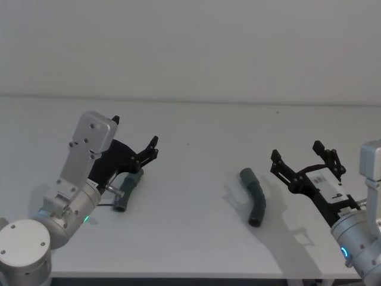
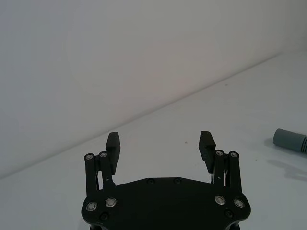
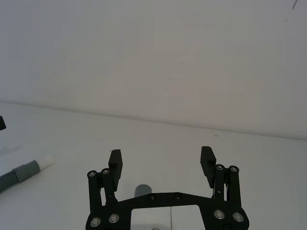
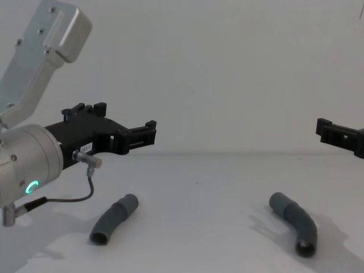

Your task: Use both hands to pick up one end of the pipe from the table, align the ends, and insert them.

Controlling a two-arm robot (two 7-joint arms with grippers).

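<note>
Left hand (image 1: 136, 132): fingers spread wide, nothing between them. The chest view shows it raised clear of the desk (image 1: 196, 244), pointing forward and toward the middle. The left wrist view confirms the gap between the two fingertips is empty, with bare desk beyond.

Right hand (image 1: 297, 152): likewise open and holding nothing. It is raised above the desk at the right side, with its fingers pointing toward the centre. In the right wrist view the fingers (image 3: 115, 163) stand apart, and a grey cuff end shows just below the gap.

Left pipe piece (image 1: 126, 192): lying on the desk below the left hand, not touched by it. The head view has the hand's body overlapping its far end. The chest view shows the piece (image 4: 114, 219) lying clear on the surface, bent, with its open end toward the robot.

Right pipe piece (image 1: 255, 199): lying on the desk just left of the right hand and apart from it. It is bent in the middle, its near end open and facing the robot in the chest view (image 4: 296, 222).

The two pieces are well apart, unjoined.

Left arm: silver, with a green ring light (image 4: 33, 185) lit. Right arm: blue light (image 1: 345, 251) lit.

Desk: plain white, with a pale wall (image 1: 190, 47) behind.
</note>
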